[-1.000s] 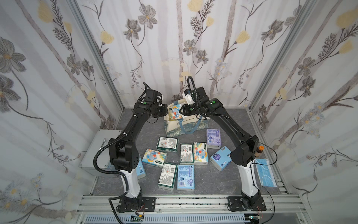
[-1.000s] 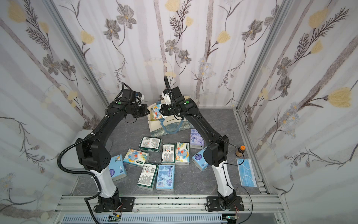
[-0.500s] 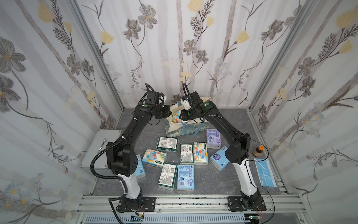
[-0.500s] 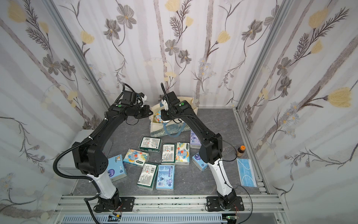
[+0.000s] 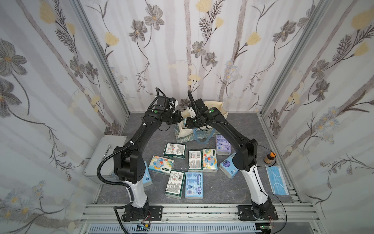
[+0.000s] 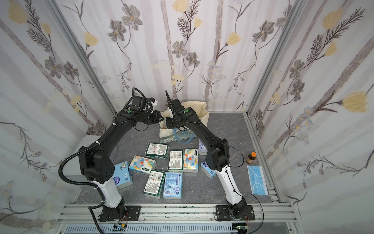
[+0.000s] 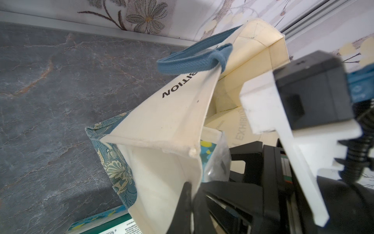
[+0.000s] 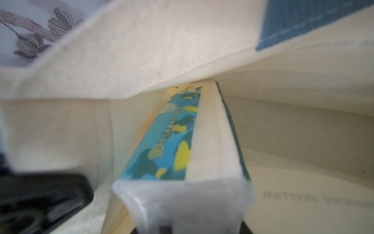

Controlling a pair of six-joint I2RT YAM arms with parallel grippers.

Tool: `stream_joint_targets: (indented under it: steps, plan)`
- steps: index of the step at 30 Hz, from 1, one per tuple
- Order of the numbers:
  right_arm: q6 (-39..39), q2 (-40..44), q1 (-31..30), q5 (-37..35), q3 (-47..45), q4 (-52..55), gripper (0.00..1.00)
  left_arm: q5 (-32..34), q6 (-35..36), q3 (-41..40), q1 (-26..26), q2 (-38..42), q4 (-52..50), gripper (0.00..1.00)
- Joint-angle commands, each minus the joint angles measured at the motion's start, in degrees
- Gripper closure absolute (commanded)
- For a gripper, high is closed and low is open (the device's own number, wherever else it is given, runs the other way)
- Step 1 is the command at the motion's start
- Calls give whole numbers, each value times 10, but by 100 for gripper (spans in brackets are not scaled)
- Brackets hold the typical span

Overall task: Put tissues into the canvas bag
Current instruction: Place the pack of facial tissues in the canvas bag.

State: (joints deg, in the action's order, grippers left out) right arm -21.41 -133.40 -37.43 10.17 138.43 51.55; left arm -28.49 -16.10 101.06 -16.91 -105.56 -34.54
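Elephant-print pack in the mouth of the canvas bag [image 7: 162,121] — rim pinned open for it.
Left hand [image 6: 158,118] is clenched on the bag's near rim corner, drawing the cream wall taut; my read is that this keeps the soft mouth from folding shut. Right hand [image 5: 188,123] reaches inside the bag with one tissue pack [image 8: 172,141] end-on, pointing deep into the bag — whether that hand grips it or has let go, I cannot tell. A blue strap handle [image 7: 192,62] flops over the outside of the bag. The other tissues [image 5: 175,150] lie flat on the counter [image 5: 222,188] just in front of the bag, not yet loaded. Writing: black "ITION" on the bag's outer face, "EXHIBI" showing inside; mirrored lettering through the canvas is too blurred to read. The green packs carry barcode labels, digits too small.
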Motion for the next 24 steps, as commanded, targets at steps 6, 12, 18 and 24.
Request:
stream_joint_targets:
  steps: [6, 12, 18, 24]
  plan:
    - [-38, -47, 6, 79, 36, -32, 58, 12, -9, 25, 5, -22, -14, 100]
    - [-43, -83, 6, 83, 73, -23, 57, 8, -13, 24, 11, -20, -12, 100]
    - [-47, -99, 6, 87, 73, -31, 56, -5, -14, 23, 11, -20, -8, 100]
    - [-47, -101, 6, 106, 74, -42, 50, -10, -13, 22, 12, -21, -6, 100]
